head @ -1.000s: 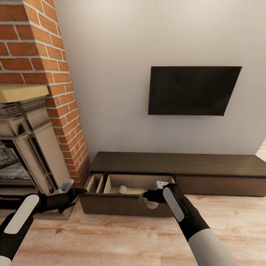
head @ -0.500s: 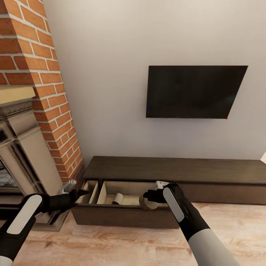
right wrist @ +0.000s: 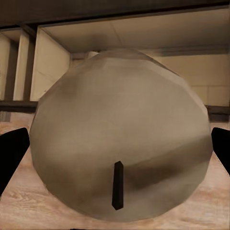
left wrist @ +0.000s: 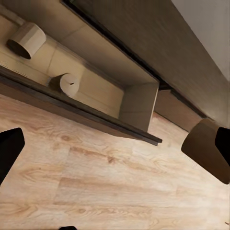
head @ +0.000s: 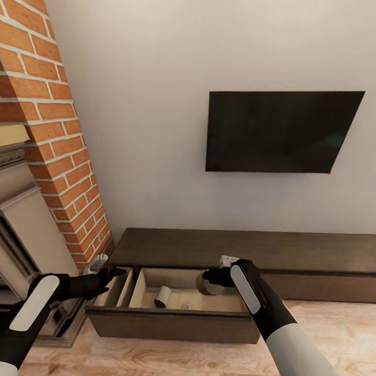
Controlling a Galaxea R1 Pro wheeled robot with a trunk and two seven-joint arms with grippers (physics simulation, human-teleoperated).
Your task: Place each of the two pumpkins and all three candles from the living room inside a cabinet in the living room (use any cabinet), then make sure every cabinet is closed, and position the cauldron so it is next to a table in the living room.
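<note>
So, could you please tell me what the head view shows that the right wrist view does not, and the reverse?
The head view alone takes in the wall-mounted television, the brick chimney, the left gripper, and a candle lying in the open drawer.

The right wrist view alone shows the dark wick on the end face of the held candle, seen close up between dark fingertips.

Both show the held candle, the cabinet and the open drawer's pale inside beyond it, and the wooden floor.
</note>
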